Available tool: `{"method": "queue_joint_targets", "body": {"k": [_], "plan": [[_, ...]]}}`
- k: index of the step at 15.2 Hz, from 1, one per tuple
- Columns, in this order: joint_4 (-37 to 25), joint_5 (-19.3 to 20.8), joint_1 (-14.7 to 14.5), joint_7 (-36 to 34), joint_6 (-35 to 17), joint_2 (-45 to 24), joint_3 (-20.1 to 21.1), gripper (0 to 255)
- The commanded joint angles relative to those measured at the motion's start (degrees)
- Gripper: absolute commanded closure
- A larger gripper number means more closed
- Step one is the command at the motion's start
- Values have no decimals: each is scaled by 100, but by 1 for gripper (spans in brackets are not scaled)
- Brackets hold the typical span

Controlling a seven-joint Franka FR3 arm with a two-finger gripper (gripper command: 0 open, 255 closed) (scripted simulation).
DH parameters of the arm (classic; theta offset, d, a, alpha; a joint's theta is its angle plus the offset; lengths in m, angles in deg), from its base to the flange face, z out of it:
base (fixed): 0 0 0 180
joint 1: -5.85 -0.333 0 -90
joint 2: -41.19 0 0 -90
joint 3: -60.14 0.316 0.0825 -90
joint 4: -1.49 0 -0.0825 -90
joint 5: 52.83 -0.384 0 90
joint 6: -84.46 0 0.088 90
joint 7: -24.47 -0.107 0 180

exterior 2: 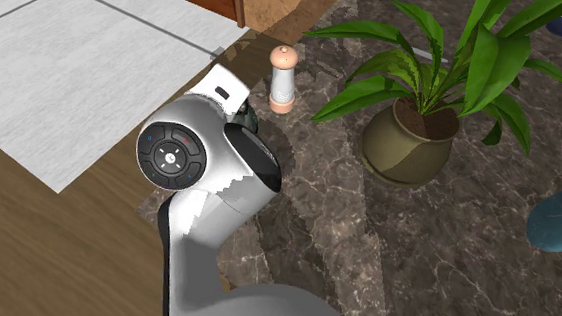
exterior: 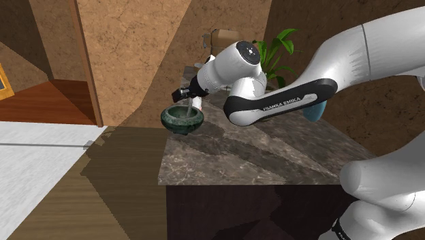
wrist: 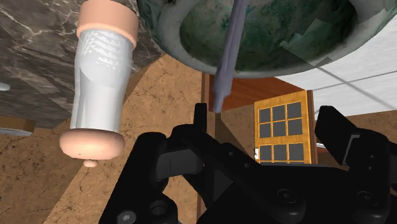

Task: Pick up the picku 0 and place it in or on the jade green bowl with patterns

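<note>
Black fingers of the end effector (wrist: 264,118) stand apart with nothing between them, just off the bowl's rim. Inside the jade green bowl (wrist: 167,35) rests the slim lavender-grey stick (wrist: 229,44), which I take for the task's thing. One end is in the basin and the other leans out over the rim toward the fingers. Beside the bowl, on the dark marbled desk (wrist: 38,57), stands a white shaker (wrist: 102,83) with peach ends. The placing looks done; only backing away from the bowl seems left.

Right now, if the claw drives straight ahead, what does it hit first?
Likely the grey-purple stick leaning out of the green bowl, close ahead of the open claw; the bowl comes next. Depth is unclear.
</note>
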Motion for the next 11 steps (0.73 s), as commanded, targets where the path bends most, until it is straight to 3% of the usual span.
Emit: {"method": "queue_joint_targets", "body": {"k": [1, 3, 5, 6, 7, 11], "plan": [[0, 0, 0, 0, 0, 0, 0, 0], [0, 0, 0, 0, 0, 0, 0, 0], [252, -345, -1517, 268, 169, 192, -1419, 0], [370, -621, -2071, 475, 256, 353, -1924, 0], [456, -850, -2427, 646, 330, 494, -2245, 0], [458, -884, -2410, 671, 328, 505, -2228, 0]]}}
